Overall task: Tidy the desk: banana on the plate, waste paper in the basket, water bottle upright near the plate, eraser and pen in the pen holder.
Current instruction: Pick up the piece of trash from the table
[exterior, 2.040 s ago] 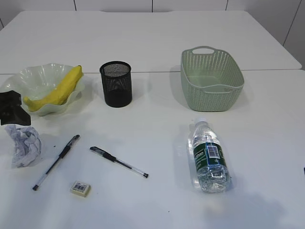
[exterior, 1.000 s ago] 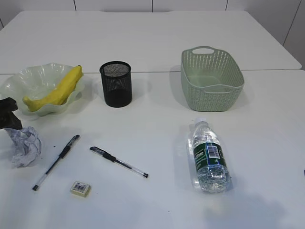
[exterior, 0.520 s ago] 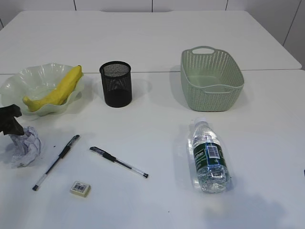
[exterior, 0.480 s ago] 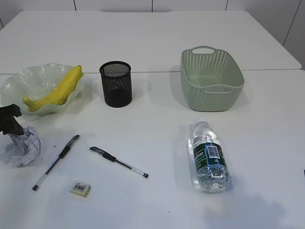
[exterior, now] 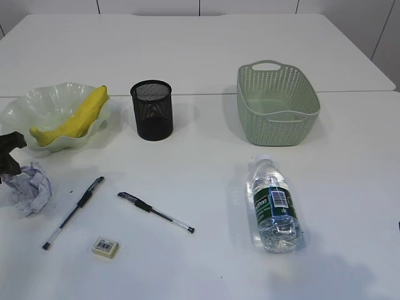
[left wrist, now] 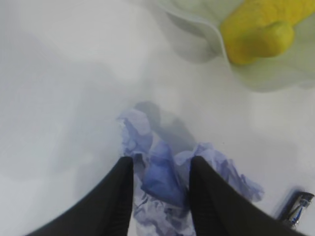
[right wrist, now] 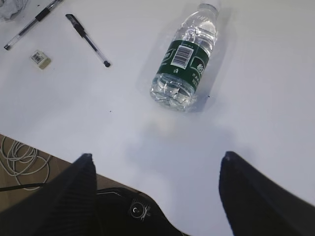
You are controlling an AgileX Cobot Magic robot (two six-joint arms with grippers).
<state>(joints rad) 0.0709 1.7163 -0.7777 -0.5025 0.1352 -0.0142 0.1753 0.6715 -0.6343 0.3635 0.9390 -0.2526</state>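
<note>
My left gripper (exterior: 9,160) (left wrist: 161,162) is at the table's left edge, closing on the crumpled waste paper (exterior: 30,187) (left wrist: 162,179), which is between its two black fingers. The banana (exterior: 75,119) (left wrist: 261,34) lies in the pale green wavy plate (exterior: 44,100) (left wrist: 189,14) just behind. The water bottle (exterior: 272,205) (right wrist: 186,56) lies on its side at centre right. Two pens (exterior: 74,211) (exterior: 156,212) and the eraser (exterior: 105,247) (right wrist: 40,59) lie at front left. Behind them stands the black mesh pen holder (exterior: 152,109). My right gripper (right wrist: 157,156) hangs open over the front table edge, holding nothing.
The green woven basket (exterior: 277,103) stands at the back right, behind the bottle. In the right wrist view, cables (right wrist: 22,160) lie on the floor beyond the table's front edge. One pen's tip (left wrist: 298,206) shows to the right of the paper.
The left gripper came down over the waste paper and its jaws are closing on it. The paper is not yet squeezed narrower than before. The right arm has not moved.
</note>
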